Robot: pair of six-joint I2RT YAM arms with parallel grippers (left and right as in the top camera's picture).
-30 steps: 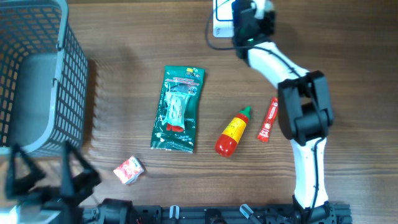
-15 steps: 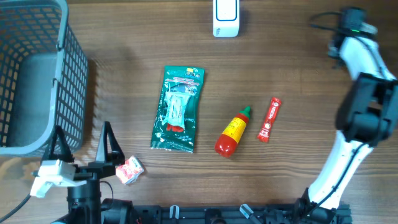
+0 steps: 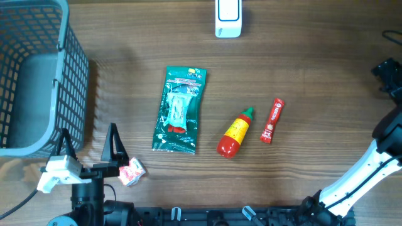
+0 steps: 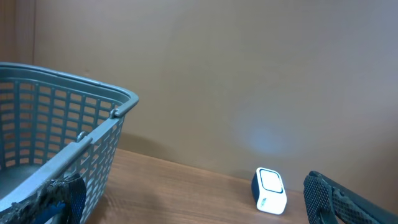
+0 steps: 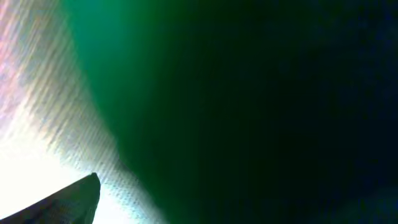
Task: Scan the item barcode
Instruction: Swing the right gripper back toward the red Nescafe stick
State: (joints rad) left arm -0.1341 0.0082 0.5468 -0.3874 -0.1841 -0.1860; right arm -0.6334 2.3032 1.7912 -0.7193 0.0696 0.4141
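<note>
Seen from overhead, the wooden desk [image 3: 314,56] carries the white scanner [image 3: 227,19] at 12 o'clock, lying flat near the far edge. Four items lie loose around the middle, none of them touching the scanner or each other. The green packet [image 3: 179,110] lies lengthwise just left of centre. The red sauce bottle [image 3: 235,133] with a yellow label is tilted at about 5 o'clock from centre, its green cap pointing up and right. The slim red sachet [image 3: 272,120] lies just beside the bottle at its 3 o'clock. The small red-and-white packet [image 3: 130,171] sits at 7 o'clock near the front edge. (No barcode can be made out on any of them.) The grey mesh basket [image 3: 75,75] fills the 10 o'clock corner.

The left tool [image 3: 87,129] hovers at 8 o'clock, its two fingers spread wide apart with nothing between them; the small packet lies just beside its right finger. Its wrist camera looks across the desk at the basket wall [image 4: 74,137] and the scanner [image 4: 268,190].

The right tool [image 3: 389,72] is at 3 o'clock, cut off by the frame edge. Its own camera shows only a dark green blur and one fingertip [image 5: 62,199], but it is wide open.
</note>
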